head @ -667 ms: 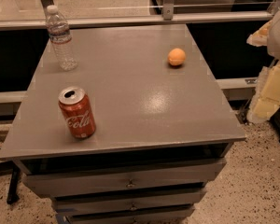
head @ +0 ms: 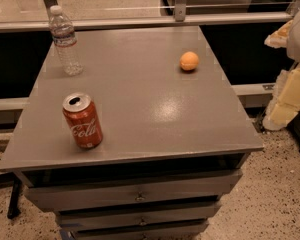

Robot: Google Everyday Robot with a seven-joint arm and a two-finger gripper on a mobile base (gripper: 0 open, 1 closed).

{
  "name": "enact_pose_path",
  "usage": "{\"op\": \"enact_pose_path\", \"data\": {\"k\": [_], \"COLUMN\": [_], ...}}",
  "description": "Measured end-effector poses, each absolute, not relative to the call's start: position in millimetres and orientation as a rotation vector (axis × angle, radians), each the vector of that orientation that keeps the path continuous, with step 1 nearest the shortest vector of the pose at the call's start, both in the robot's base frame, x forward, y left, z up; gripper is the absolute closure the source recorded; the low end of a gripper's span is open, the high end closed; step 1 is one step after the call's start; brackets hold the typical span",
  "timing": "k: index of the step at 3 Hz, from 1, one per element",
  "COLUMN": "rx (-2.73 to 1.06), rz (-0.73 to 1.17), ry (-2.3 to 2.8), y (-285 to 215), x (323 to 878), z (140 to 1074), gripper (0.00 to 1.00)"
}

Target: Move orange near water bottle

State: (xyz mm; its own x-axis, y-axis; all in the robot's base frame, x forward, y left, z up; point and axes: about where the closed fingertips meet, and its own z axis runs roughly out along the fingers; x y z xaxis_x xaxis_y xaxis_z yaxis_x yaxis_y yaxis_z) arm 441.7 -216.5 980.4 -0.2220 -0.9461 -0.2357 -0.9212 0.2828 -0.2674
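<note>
The orange (head: 189, 61) is a small round fruit lying on the grey table top (head: 140, 99), towards the far right. The water bottle (head: 65, 40) is clear with a white cap and stands upright at the far left corner, well apart from the orange. My gripper (head: 292, 86) shows only as pale arm parts at the right edge of the camera view. It is off the table, to the right of the orange, and touches nothing.
A red Coca-Cola can (head: 83, 120) stands upright near the front left of the table. Drawers (head: 135, 199) sit below the front edge. A glass rail (head: 180, 11) runs behind the table. The floor is speckled.
</note>
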Motion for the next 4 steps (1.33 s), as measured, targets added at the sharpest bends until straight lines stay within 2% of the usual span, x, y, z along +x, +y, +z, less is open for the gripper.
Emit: {"op": "enact_pose_path", "data": {"k": [1,4], "rx": [-1.609,-1.317], "rz": [-0.059,0.086], "ry": [2.182,1.996], "y": [-213.3,-173.0], "x": [464.1,605.7], "z": [964.9,905.2], "gripper": [0.00,0.00]}}
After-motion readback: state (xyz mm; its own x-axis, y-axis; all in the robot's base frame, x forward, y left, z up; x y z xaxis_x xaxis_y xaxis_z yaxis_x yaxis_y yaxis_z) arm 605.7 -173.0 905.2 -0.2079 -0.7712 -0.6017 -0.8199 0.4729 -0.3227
